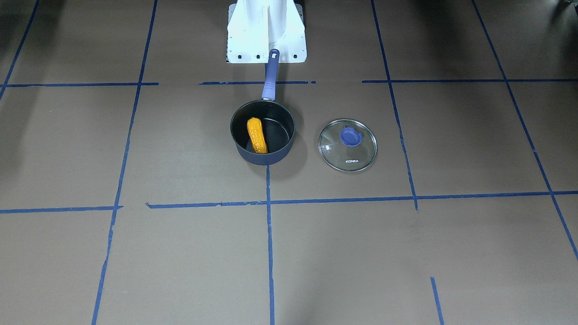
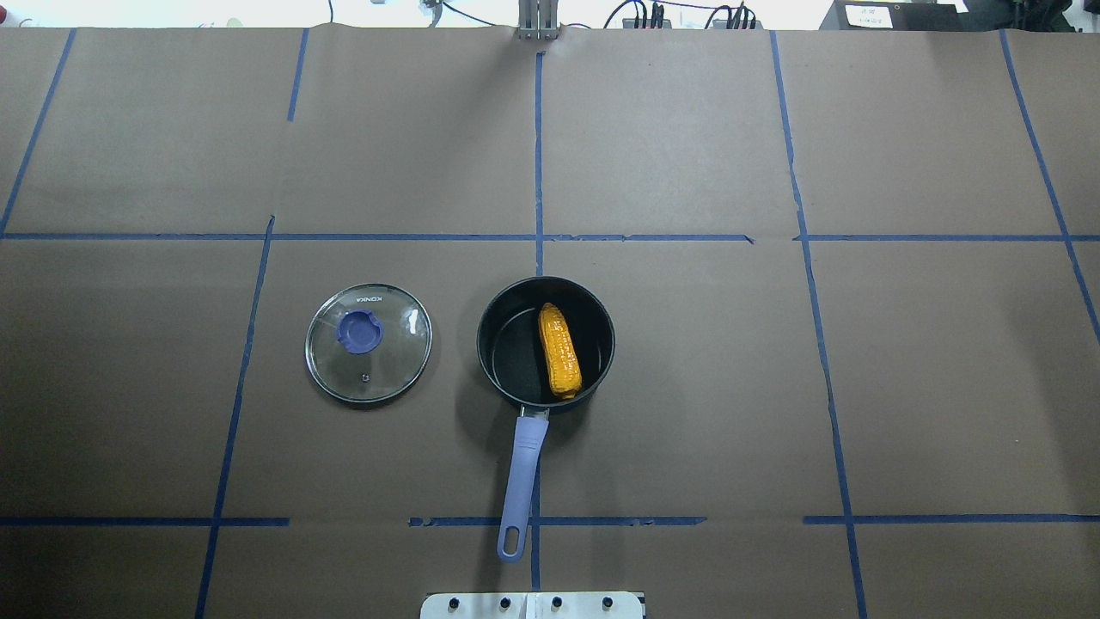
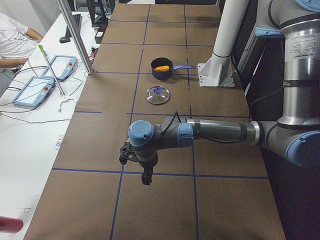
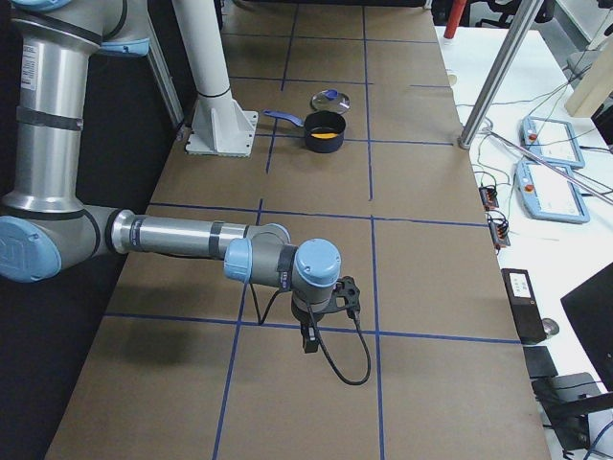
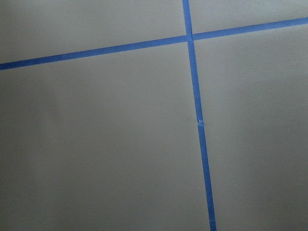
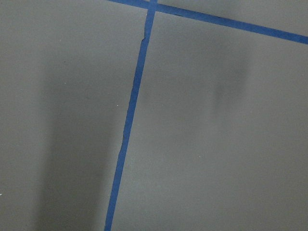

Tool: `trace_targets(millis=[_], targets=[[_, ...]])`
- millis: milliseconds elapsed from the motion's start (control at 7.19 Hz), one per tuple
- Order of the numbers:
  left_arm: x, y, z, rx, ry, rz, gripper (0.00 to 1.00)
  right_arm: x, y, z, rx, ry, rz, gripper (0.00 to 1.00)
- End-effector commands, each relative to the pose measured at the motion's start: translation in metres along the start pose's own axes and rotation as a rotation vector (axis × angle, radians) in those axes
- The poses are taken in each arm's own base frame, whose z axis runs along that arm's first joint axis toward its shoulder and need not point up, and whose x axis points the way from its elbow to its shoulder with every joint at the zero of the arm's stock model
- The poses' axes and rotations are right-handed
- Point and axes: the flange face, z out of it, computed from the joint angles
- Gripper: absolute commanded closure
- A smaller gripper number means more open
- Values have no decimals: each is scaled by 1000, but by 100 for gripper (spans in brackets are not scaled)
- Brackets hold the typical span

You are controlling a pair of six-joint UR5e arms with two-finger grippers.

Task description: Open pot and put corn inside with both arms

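Lying inside the pot point(image 1: 266, 158), the corn point(image 1: 256, 135); glass lid point(image 1: 347, 145) just beside (left pincer point(image 3: 146, 178), right pincer point(image 4: 308, 341): cannot tell whether spread)

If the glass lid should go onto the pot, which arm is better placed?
Left, probably: the lid lies on the robot's left of the pot, so the left arm need not reach across it.
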Motion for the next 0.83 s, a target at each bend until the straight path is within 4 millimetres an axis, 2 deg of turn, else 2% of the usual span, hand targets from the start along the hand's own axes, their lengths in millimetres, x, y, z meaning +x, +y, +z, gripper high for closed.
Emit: trace_targets(millis=[0, 696], targets=[[-2, 2, 3, -7, 1, -8, 0, -2, -1, -1, 6, -9, 9, 0], [-3, 3, 4, -13, 2, -13, 0, -4, -3, -2, 9, -21, 9, 0]])
